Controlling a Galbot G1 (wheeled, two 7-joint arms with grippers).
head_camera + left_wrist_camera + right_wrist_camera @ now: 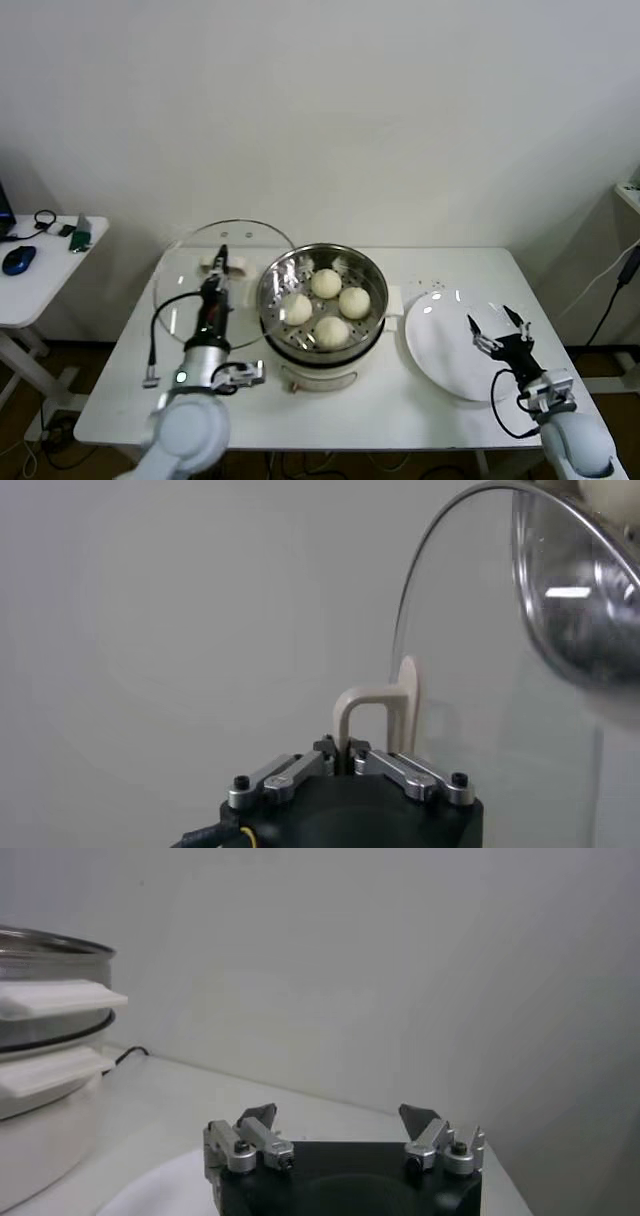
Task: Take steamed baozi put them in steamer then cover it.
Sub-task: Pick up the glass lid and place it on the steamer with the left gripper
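Several cream-white baozi (326, 283) lie on the perforated tray inside the shiny steamer (274, 277) at the table's middle. The steamer's white side handles show in the right wrist view (55, 998). My left gripper (221, 262) is shut on the cream handle (372, 705) of the clear glass cover (180, 290). It holds the cover tilted up just left of the steamer, whose metal wall shows beside it in the left wrist view (575, 590). My right gripper (498, 324) is open and empty over the white plate (440, 345) at the right.
A side table (40, 280) with a blue mouse (18, 259) and small items stands at the far left. The white wall rises close behind the table. The table's front edge runs just before both arms.
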